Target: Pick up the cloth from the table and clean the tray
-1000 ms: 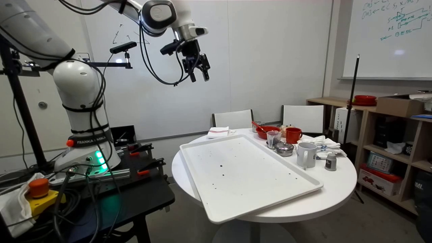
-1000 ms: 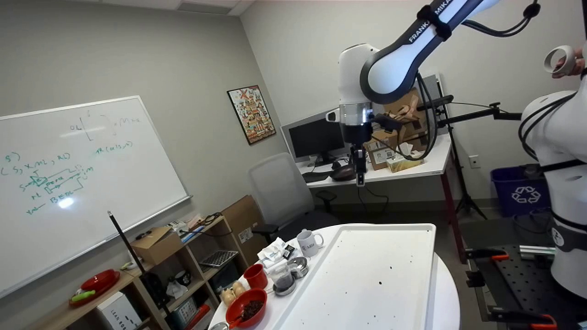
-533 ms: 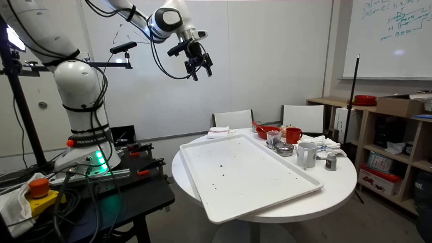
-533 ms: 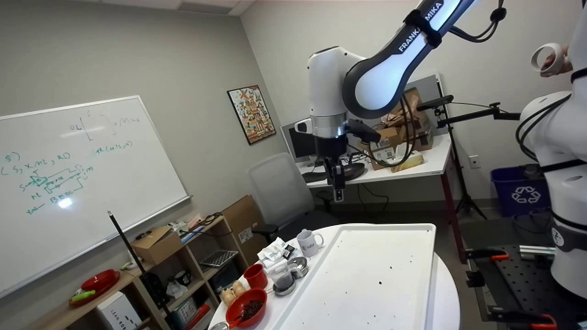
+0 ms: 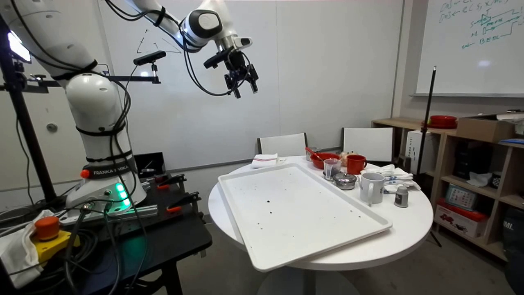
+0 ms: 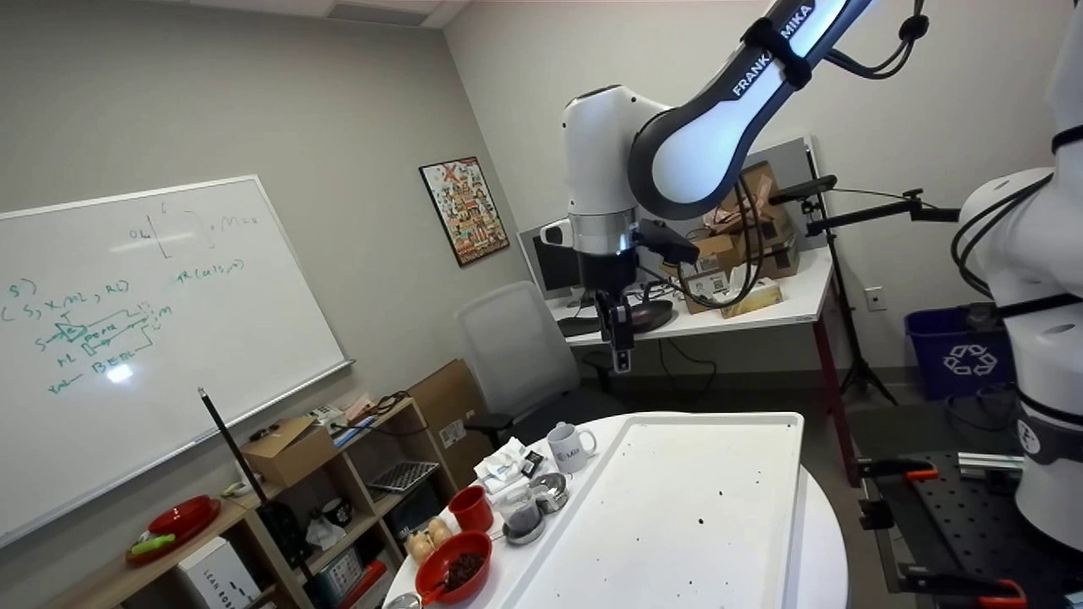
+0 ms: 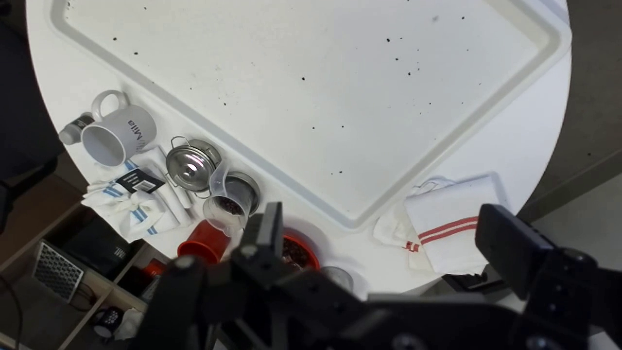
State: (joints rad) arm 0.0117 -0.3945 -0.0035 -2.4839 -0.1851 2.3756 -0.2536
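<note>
A folded white cloth with red stripes [image 7: 444, 204] lies on the table beside a tray corner; it also shows in an exterior view [image 5: 265, 160]. The large white tray [image 5: 311, 194] lies across the round table with dark specks on it; it shows in an exterior view [image 6: 660, 474] and the wrist view [image 7: 272, 34]. My gripper [image 7: 380, 209] is open with nothing between its fingers. It hangs high above the table, well apart from the cloth and tray, in both exterior views [image 5: 246, 92] [image 6: 623, 362]. In the wrist view the right finger [image 7: 510, 248] overlaps the cloth's edge.
Along one tray side stand a grey mug [image 5: 371, 188], a small grey shaker [image 5: 401, 197], a lidded steel pot [image 5: 344, 181], a clear cup [image 5: 331, 167], a red cup [image 5: 356, 164] and a red bowl [image 6: 457, 571]. Blue-striped white cloths [image 7: 141, 209] lie behind the mug.
The arm has swung the gripper over, leftward and lower in an exterior view, and is nearly still over the last half second. A hand holding a white ring has left view. Cloth and tray have not moved.
</note>
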